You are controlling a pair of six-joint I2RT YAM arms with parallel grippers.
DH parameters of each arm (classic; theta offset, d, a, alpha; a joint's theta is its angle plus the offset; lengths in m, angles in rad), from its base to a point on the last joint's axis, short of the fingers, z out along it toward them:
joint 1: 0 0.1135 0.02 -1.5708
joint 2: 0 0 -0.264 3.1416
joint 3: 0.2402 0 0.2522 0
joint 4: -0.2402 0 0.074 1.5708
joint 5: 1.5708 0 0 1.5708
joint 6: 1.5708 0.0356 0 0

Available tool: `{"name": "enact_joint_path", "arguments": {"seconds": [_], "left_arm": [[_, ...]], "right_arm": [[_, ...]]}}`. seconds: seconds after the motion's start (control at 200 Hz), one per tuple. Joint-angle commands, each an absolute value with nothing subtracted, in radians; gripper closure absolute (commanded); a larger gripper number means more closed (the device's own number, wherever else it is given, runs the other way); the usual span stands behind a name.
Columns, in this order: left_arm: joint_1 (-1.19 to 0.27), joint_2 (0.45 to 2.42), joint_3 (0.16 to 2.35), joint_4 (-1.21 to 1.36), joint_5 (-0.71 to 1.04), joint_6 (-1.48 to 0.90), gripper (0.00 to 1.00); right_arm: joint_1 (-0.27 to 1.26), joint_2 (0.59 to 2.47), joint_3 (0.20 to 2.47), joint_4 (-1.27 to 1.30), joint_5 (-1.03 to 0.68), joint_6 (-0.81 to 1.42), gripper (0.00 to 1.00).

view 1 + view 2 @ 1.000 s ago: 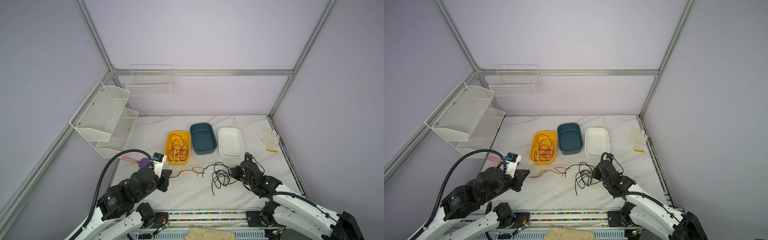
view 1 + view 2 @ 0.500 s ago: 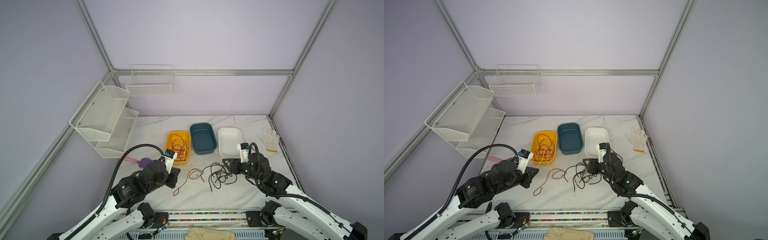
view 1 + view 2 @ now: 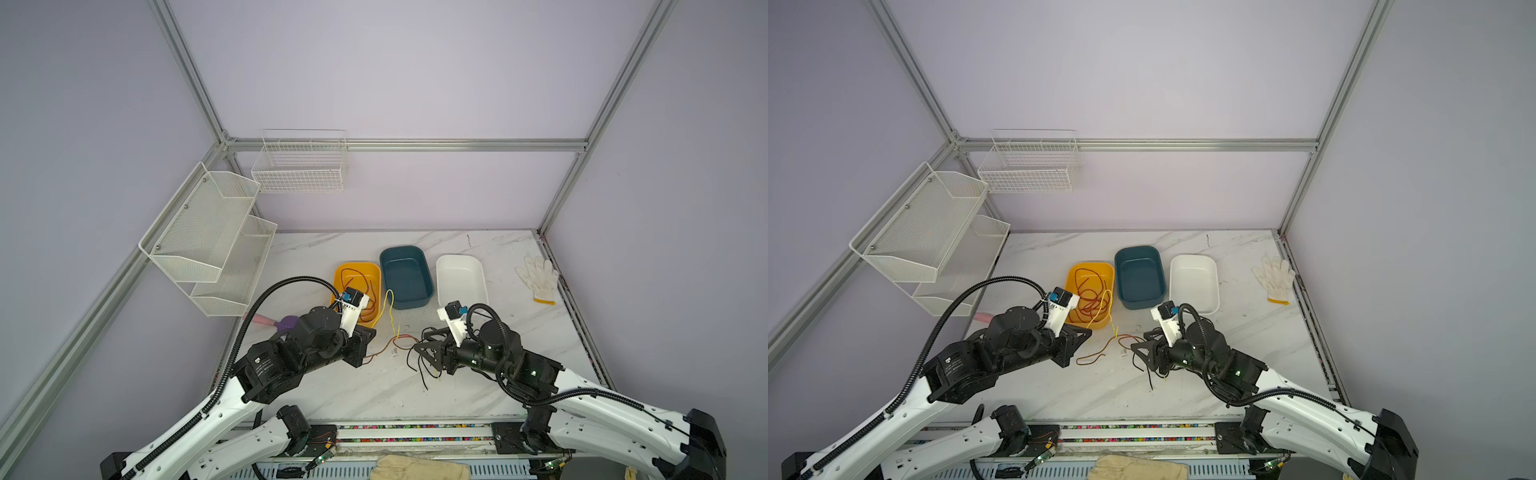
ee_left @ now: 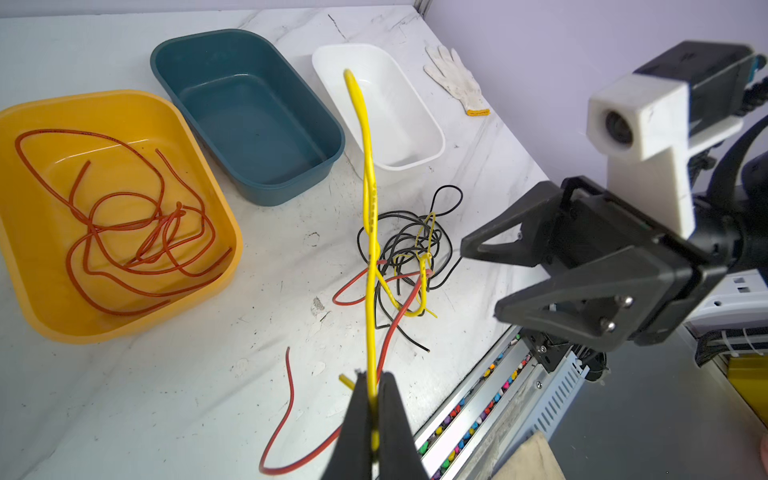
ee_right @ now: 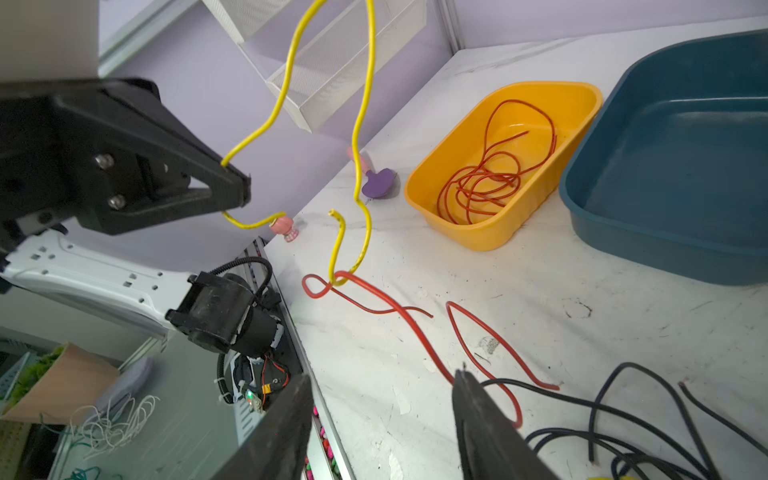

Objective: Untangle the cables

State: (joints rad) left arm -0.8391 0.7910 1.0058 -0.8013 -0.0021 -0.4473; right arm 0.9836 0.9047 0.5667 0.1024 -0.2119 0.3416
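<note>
My left gripper [image 4: 374, 374] is shut tight on the yellow cable [image 4: 368, 187]. I can see the cable pinched right between the two tips, with a short stub poking out beside them. From the tips the cable climbs into the air, bends over in a tall loop and drops back down, ending above the table [image 4: 166, 374]. Down there its far end curls like a hook around a loop of the loose red cable [image 5: 415, 336]. The hook and the red loop touch.

My right gripper [image 5: 382, 376] is about half open. Its two fingers [image 5: 482, 428] stand apart and I see nothing between them. It hangs well up over the table, above the black cables [image 4: 399, 239]. Part of the loose red cable runs past one finger, but I cannot tell if they touch.

The black cables lie in a messy heap on the table, between the two grippers and nearer the right one. The loose red cable runs out of that heap toward the left gripper and is partly lifted off the table.

More red cables [image 4: 124, 226] sit curled up inside the yellow bin [image 3: 357, 264]. The blue bin [image 3: 405, 278] stands just beside it, and the white bin [image 3: 461, 278] is next in the row. A white glove [image 3: 538, 276] lies near the right edge of the table, well apart from the cables.
</note>
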Motion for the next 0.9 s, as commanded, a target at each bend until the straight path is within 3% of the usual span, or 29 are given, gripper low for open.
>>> {"name": "enact_joint_path", "arguments": {"seconds": [0.0,0.2,0.38,0.895], "left_arm": [[-0.836,0.797,1.112,-0.76,0.034,-0.419,1.0],[-0.836,0.801,1.115,-0.759,0.055,-0.417,1.0],[-0.836,0.797,1.112,-0.758,0.064,-0.416,1.0],[-0.836,0.763,1.095,-0.731,0.093,-0.429,1.0]], "right_arm": [[1.022,0.963,0.568,0.156,-0.083,0.275,0.43],[1.052,1.03,0.558,0.207,-0.009,0.261,0.44],[1.062,1.059,0.558,0.25,-0.006,0.262,0.55],[1.063,1.074,0.529,0.295,0.064,0.267,0.62]]}}
